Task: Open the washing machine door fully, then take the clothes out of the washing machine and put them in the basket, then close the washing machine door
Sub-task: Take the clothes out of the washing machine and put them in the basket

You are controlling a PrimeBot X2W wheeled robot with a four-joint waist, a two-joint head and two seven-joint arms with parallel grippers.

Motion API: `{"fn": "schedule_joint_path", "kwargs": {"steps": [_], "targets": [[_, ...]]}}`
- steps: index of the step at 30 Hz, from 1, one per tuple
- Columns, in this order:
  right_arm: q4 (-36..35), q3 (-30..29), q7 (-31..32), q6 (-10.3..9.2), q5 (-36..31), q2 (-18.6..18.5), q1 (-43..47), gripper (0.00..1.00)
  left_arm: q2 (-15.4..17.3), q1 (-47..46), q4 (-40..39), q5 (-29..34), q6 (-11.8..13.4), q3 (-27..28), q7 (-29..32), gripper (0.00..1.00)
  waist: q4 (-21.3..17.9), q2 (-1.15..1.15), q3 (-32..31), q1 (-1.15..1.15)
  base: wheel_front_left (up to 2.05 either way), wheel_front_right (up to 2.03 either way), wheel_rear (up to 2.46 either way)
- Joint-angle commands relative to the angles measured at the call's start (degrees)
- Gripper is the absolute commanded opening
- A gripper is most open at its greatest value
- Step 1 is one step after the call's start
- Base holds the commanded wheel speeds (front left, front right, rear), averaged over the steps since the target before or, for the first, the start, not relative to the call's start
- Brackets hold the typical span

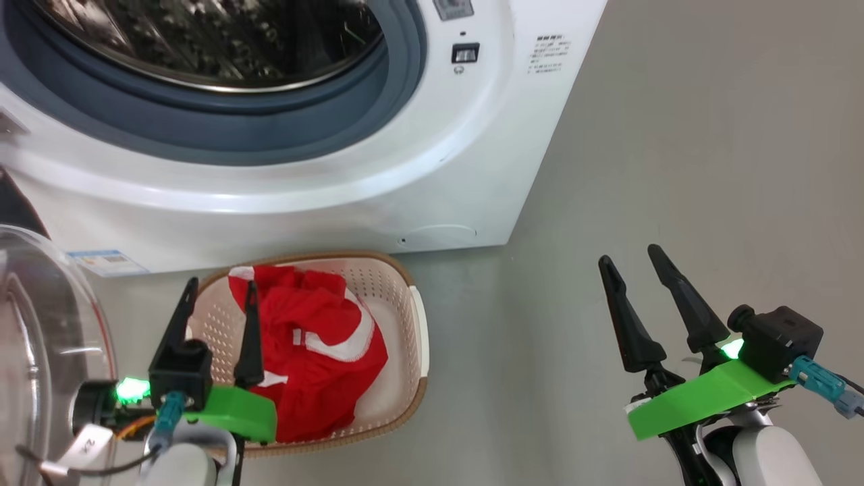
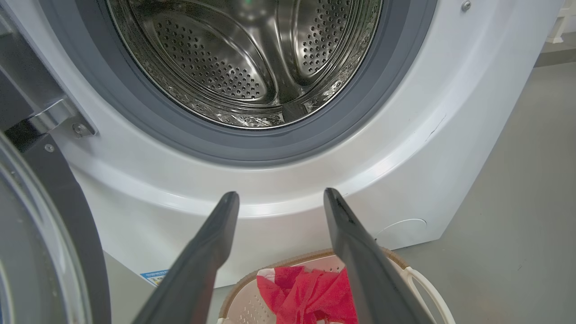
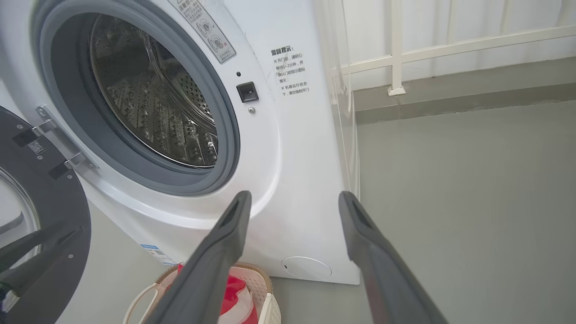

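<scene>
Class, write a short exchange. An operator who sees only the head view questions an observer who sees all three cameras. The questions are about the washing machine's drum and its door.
Operator: In my head view the red, white-trimmed fabric clothes lie in the cream perforated plastic basket. Is anything left in the perforated steel drum of the big white washing machine?
Observer: The left wrist view looks deep into it: bare metal, no fabric in the part that shows.
Operator: I see just an edge of the round black-rimmed glass door. How open is it?
Observer: The right wrist view shows it swung wide on metal hinges, clear of the opening.
</scene>
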Motion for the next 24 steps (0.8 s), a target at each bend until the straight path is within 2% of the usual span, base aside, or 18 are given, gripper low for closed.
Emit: {"fn": "schedule_joint_path", "kwargs": {"steps": [1,24], "targets": [[-1.4,1.0,0.1,0.09,0.2,0.1,0.9,1.0,1.6,0.8,-1.9,0.4,0.8,2.1,-0.7,1.0,0.3,0.0,-1.7,0.0,0.0,0.0,0.0],[-4.6,-2.8,2.9,0.09,-0.7,0.1,9.7,1.0,3.2,13.7,-14.3,-1.4,4.6,2.8,2.3,1.0,1.5,0.0,-12.9,0.0,0.0,0.0,0.0]]}}
